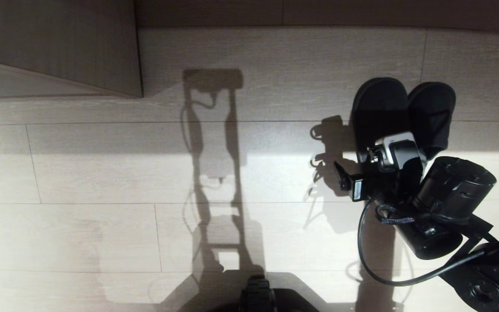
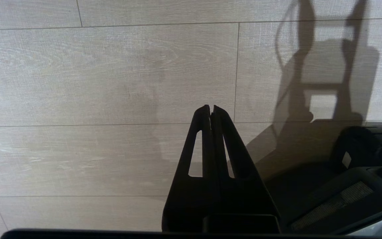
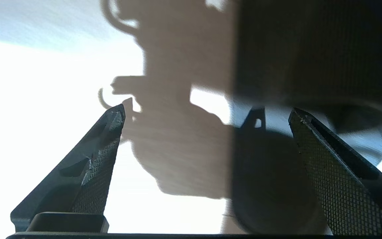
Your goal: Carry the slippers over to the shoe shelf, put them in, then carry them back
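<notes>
Two dark slippers (image 1: 401, 108) lie side by side on the pale wood floor at the back right, toes pointing away from me. My right arm (image 1: 444, 195) reaches over their near ends. The right gripper (image 3: 207, 110) hangs just above the floor and is open wide. One finger is over sunlit floor, and the other is over the dark heel of the nearer slipper (image 3: 270, 172), which lies partly between the fingers. Nothing is gripped. My left gripper (image 2: 212, 107) is parked and shut, pointing at bare floor. The shoe shelf is out of view.
A wood-grain furniture panel (image 1: 59, 47) stands at the back left, and a dark wall base runs along the back. My own base (image 1: 258, 297) shows at the near edge. Strong sunlight throws my shadow (image 1: 215, 164) across the floorboards.
</notes>
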